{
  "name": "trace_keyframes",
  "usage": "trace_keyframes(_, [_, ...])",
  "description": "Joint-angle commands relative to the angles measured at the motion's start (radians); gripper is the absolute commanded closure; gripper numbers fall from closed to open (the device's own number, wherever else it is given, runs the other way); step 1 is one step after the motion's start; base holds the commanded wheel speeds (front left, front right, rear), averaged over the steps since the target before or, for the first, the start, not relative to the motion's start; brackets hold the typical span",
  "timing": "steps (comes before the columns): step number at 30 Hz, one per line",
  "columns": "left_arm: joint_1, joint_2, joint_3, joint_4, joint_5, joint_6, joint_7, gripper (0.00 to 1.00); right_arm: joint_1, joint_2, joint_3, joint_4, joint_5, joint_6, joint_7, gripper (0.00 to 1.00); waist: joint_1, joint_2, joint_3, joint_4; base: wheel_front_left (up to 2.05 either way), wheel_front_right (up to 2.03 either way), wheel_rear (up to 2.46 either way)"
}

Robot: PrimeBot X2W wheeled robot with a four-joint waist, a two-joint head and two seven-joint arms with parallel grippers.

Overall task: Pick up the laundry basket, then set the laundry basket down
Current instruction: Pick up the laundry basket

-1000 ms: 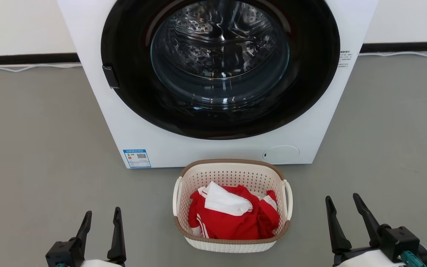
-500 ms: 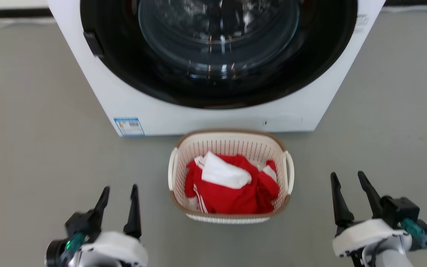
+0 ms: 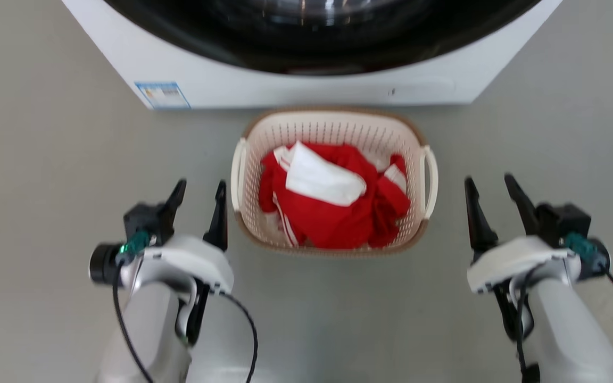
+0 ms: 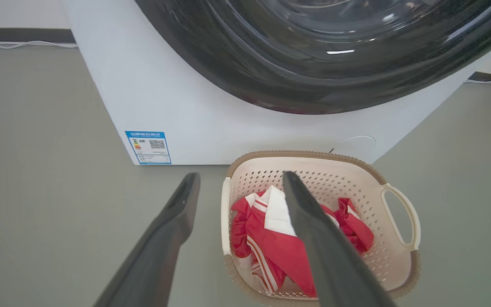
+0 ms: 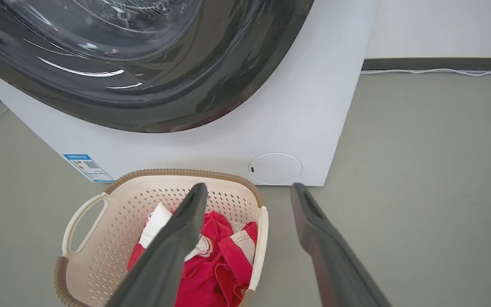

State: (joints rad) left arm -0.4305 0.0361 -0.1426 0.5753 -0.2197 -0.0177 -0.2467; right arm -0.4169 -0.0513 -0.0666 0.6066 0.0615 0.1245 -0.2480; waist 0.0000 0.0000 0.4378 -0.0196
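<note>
Left arm: pale glossy forearm coming up from the lower left, a black cable looping off it, wrist held level above the floor [image 3: 46, 159].
Left hand [image 3: 201, 185]: two long dark tapered fingers spread apart, nothing between them, tips aimed at the washer [image 3: 285, 88]. The inner finger sits just beside the basket's left handle [image 3: 237, 173]; I cannot tell whether they touch. In the left wrist view that handle shows in the gap between the fingers.
Right arm: mirrors the other, a pale shell with a teal plug and a black cable at the wrist.
Right hand [image 3: 488, 178]: fingers parted and empty, pointing the same way, with a strip of floor between it and the right handle [image 3: 432, 181].
Laundry basket [image 3: 333, 130]: on the floor right in front of the washer, between the two hands. It is cream plastic, a rounded rectangle, with walls punched in rows of small holes and a brown woven-look band around the rim.
Handles: smooth white loops, one on each short side.
Load: a crumpled red garment [image 3: 333, 223] with white stripes, and a white piece [image 3: 322, 181] lying on top.
Washer: white front, dark glossy round door, a blue sticker [image 3: 162, 94] at its lower corner.
Floor: flat matt grey.
</note>
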Motion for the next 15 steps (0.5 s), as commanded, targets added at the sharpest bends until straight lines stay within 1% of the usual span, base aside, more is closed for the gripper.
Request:
trace_keyframes(1, [-0.048, 0.014, 0.017, 0.002, 0.0, 0.003, -0.007, 0.0, -0.031, 0.001, 0.03, -0.009, -0.004, 0.006, -0.014, 0.0, 0.0, 0.0, 0.078, 0.0, 0.0, 0.0, 0.0])
trace_keyframes(6, [-0.136, 0.014, -0.007, 0.062, -0.004, 0.001, -0.012, 0.0, -0.084, 0.001, 0.044, 0.006, 0.006, 0.006, -0.014, 0.0, 0.0, 0.0, 0.149, 0.001, 0.0, 0.0, 0.0])
trace_keyframes(12, [-0.21, 0.014, -0.036, 0.12, -0.01, 0.008, -0.014, 0.0, -0.124, 0.001, 0.038, 0.028, -0.001, 0.006, -0.014, 0.0, 0.0, 0.0, 0.199, 0.002, 0.0, 0.0, 0.0])
trace_keyframes(15, [-0.273, 0.014, -0.05, 0.172, -0.016, 0.009, -0.015, 0.0, -0.163, 0.001, 0.032, 0.048, 0.001, 0.006, -0.014, 0.0, 0.0, 0.0, 0.237, -0.003, 0.0, 0.0, 0.0])
